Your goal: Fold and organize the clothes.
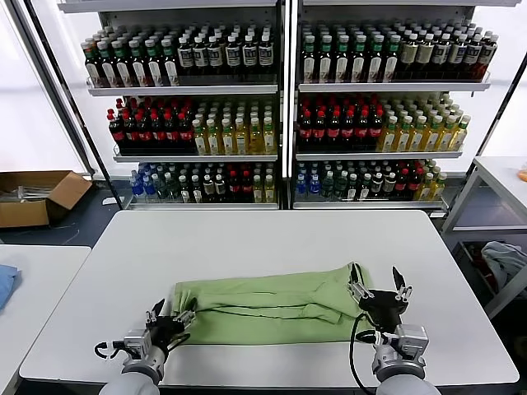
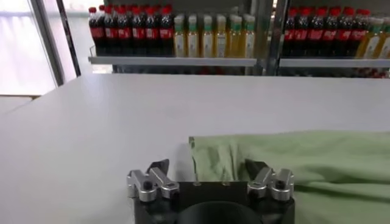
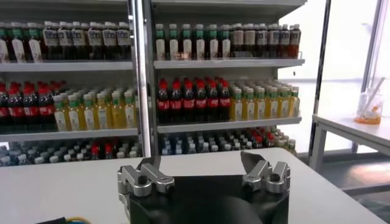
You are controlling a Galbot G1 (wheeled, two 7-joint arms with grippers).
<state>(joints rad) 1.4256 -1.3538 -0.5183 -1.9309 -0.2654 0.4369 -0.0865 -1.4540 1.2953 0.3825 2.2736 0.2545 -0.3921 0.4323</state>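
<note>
Shelves packed with bottles fill the background — two bays side by side, three rows in each, dark, red-capped, yellow and blue-capped drinks, far too many to count. Over at nine o'clock, one open cardboard box sits on the floor, and a second pale table edge carries one scrap of blue cloth. Centre stage, the white table holds just one garment: the light green polo shirt, folded into a long band lying across the near half, at about six o'clock. At seven o'clock the left gripper is low at the shirt's left end, jaws spread wide — the wrist view shows the green edge lying between its fingers, nothing pinched. Moving across to five o'clock, the right gripper is raised at the shirt's right end, jaws also wide apart and empty, pointed toward the shelves. Far right, one grey side table with a pale bundle beneath.
</note>
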